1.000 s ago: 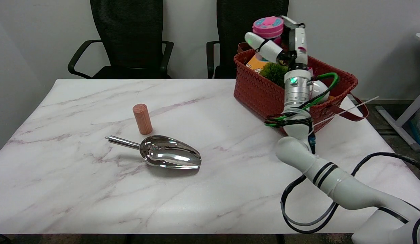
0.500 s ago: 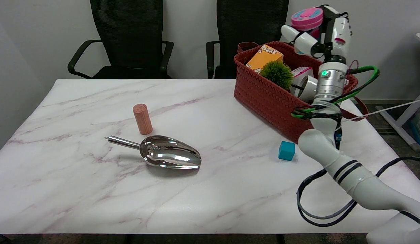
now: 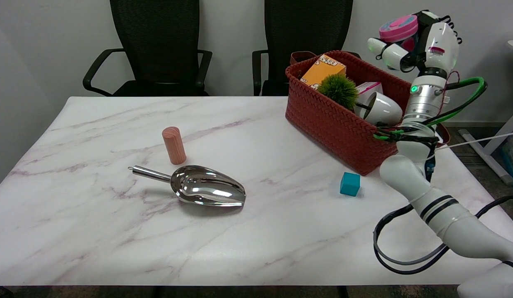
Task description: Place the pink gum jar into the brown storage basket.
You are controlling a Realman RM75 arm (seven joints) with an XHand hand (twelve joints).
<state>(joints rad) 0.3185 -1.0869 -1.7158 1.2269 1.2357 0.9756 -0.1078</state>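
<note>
Jar [image 3: 398, 28] is gripped in the right hand [image 3: 422, 39], up past the basket's [image 3: 335, 124] far right corner. Looks mid-carry; next it needs lowering inside.

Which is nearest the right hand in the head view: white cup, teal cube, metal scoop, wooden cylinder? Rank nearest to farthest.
From the right hand, holding the pink gum jar:
1. White cup, in the brown storage basket, just below.
2. Teal cube, on the table before the basket.
3. Metal scoop, table centre.
4. Wooden cylinder, farther left.
</note>
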